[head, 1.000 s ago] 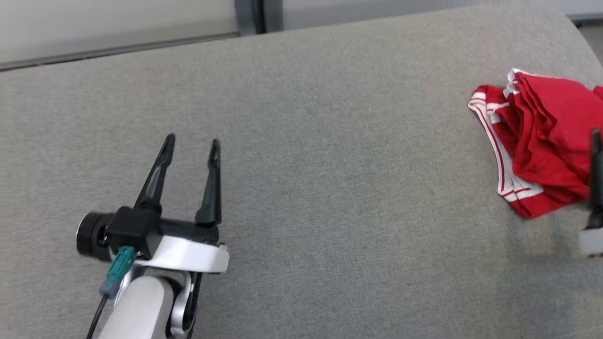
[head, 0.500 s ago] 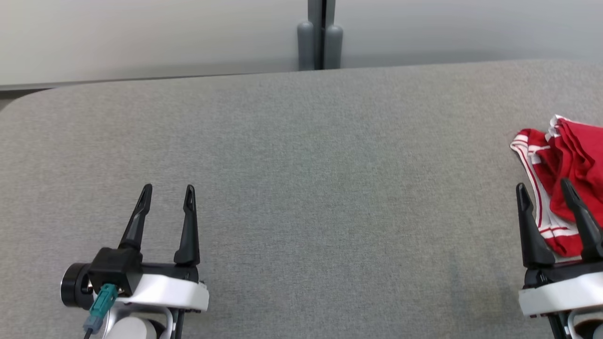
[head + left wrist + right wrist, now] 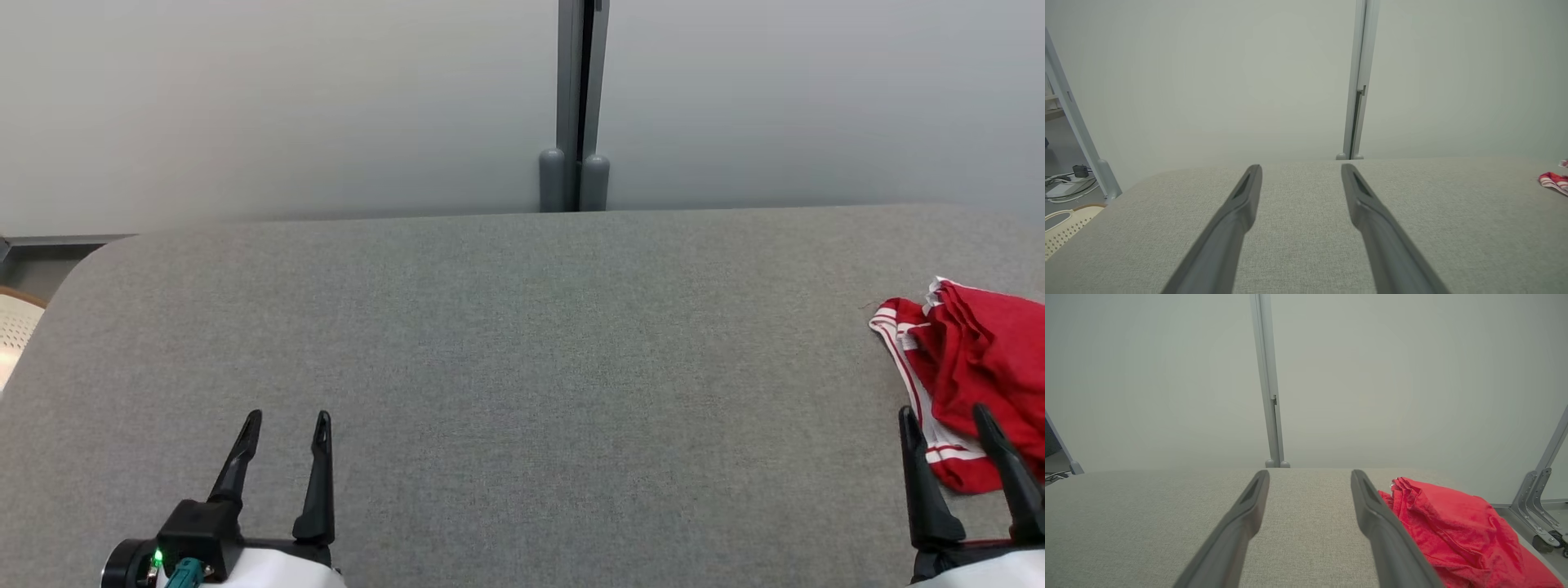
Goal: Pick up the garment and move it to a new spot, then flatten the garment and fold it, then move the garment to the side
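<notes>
tilted upward over the last second, the head camera now takes in more of the pale partition wall, and both arms have settled low in its view: the left end effector, which a second ago leaned to one side farther up the grey bench, now stands straight at the lower left, while the right end effector, then barely a sliver at the frame's edge, shows both its dark fingers at the lower right. both end effectors stand wide open and hold nothing. the red garment, trimmed with white stripes, lies bunched in loose folds on the bench just ahead of the right end effector and to its right; in the head view that end effector's right finger crosses the garment's near edge, though whether it touches the cloth cannot be told. from the right wrist camera the cloth heaps up right beside the same finger, on its outer side. well apart from the left end effector, the garment shows as a small red patch far off to its right. beyond both, a grey post splits the wall at the bench's far edge. a cream perforated basket sits off the bench, to the left of the left end effector.
</notes>
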